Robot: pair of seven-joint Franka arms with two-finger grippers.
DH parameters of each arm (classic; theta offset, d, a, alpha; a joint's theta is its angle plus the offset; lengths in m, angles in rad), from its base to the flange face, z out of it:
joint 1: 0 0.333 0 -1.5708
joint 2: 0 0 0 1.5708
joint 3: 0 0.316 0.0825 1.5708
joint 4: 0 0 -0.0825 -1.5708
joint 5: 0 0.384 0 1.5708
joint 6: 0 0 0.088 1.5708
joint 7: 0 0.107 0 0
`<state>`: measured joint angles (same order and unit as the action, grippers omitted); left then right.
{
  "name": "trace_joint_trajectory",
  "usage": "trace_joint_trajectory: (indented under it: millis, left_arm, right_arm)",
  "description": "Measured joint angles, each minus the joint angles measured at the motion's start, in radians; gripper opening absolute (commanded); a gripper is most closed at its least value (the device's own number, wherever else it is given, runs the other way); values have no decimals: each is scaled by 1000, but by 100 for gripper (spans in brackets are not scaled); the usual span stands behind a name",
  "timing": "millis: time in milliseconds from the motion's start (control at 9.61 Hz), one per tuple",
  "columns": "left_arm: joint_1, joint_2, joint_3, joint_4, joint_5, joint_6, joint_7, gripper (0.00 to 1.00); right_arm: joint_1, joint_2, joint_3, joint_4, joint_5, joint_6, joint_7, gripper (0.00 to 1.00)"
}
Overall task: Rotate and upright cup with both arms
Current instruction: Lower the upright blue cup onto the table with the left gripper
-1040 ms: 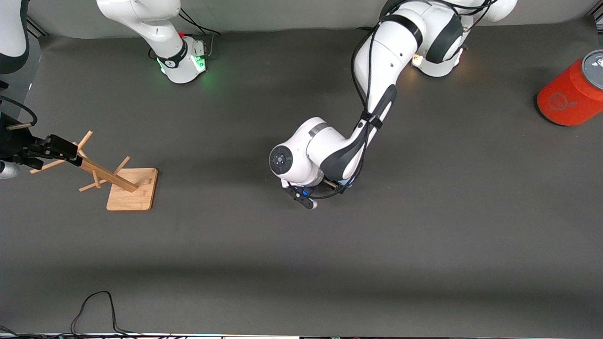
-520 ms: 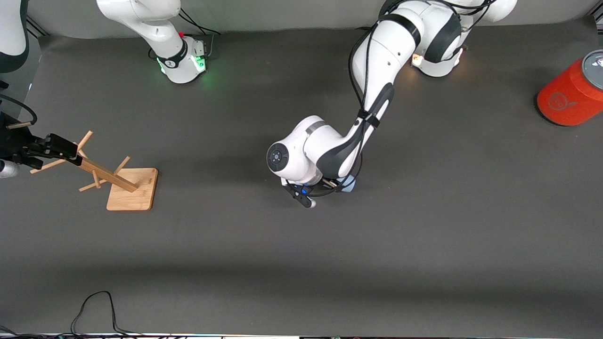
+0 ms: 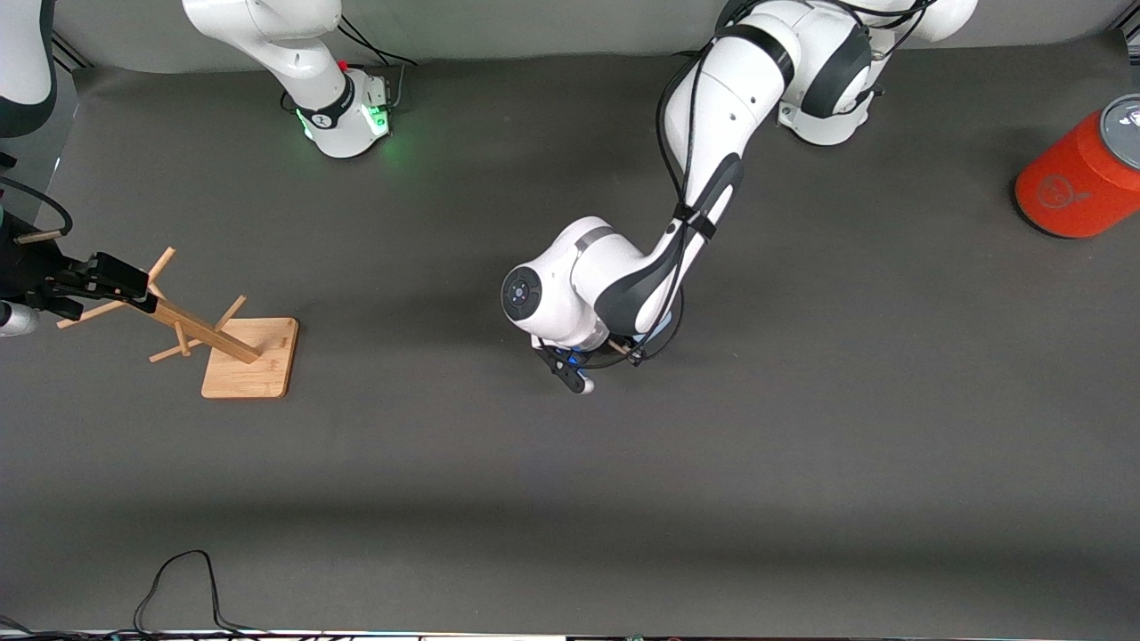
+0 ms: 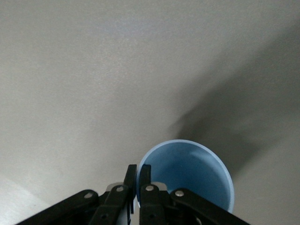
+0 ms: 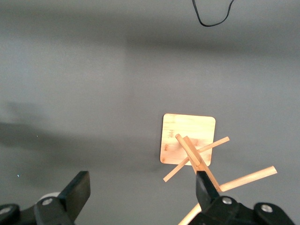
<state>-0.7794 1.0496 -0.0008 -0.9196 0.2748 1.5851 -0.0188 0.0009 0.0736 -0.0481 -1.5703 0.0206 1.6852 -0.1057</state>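
While the left gripper [image 4: 138, 187] pinches the rim of the cup [image 4: 192, 176], one finger sits inside the cup and one outside, squeezed tight on the thin blue wall. The cup is near the middle of the table [image 3: 802, 445], mostly hidden under the left arm's wrist in the front view. This looks like the grabbing step, just done. Next, I think the arm needs to lift the cup and turn it so the other arm can help stand it up. The right gripper [image 5: 140, 197] waits with its fingers wide apart, holding nothing, up over the wooden rack [image 3: 249, 356] at the right arm's end of the table.
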Motion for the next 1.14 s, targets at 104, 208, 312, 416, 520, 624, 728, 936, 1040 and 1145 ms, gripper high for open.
trace_joint_trajectory:
  millis: [104,208,312,416,520,624,728,936,1040,1145]
  left_arm:
    - [6,-5,1,2,0,0,7,0]
    - [16,-16,2,5,0,-2,9,0]
    - [35,-32,2,13,-28,-5,5,0]
    - [66,-57,4,28,-82,-6,-9,0]
    - [103,-89,4,46,-119,-6,-31,0]
    - [133,-127,4,60,-134,-6,-61,0]
    - [157,-168,3,67,-142,-3,-85,0]
    - [202,-254,4,74,-191,13,-110,0]
    - [221,-305,4,73,-228,51,-121,0]
    - [232,-366,4,43,-262,114,-141,0]
  right_arm:
    - [1,0,0,0,0,0,0,100]
    - [2,0,0,0,0,0,0,100]
    - [2,0,0,0,0,0,0,100]
    - [2,0,0,0,0,0,0,100]
    - [2,0,0,0,0,0,0,100]
    - [2,0,0,0,0,0,0,100]
    - [3,0,0,0,0,0,0,100]
    - [3,0,0,0,0,0,0,100]
    - [3,0,0,0,0,0,0,100]
    - [3,0,0,0,0,0,0,100]
